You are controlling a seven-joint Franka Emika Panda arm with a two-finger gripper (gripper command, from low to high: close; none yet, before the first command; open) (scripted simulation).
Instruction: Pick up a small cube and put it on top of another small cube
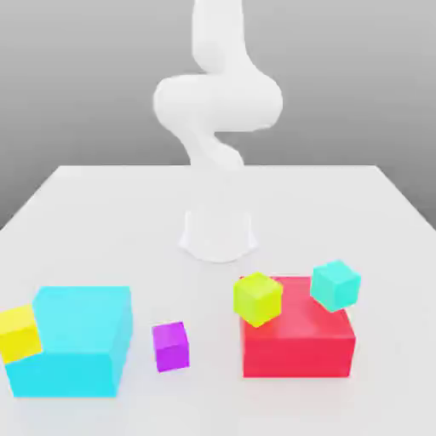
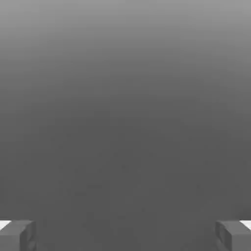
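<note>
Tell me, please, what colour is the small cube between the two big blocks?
Magenta-purple small cube, seen best in the exterior view.

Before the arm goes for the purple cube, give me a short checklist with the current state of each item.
1. Pincer open, nothing between the fingers: ok.
2. Small magenta-purple cube stands free on the table, apart from the big cyan block and the big red block: ok.
3. Nothing stacked on that cube: ok.
4. Target cubes: lime-green cube and small cyan cube overlap the red block in the exterior view; whether they rest flat: cannot tell.
5. Yellow cube is at the cyan block's side; touching it: cannot tell.
</note>
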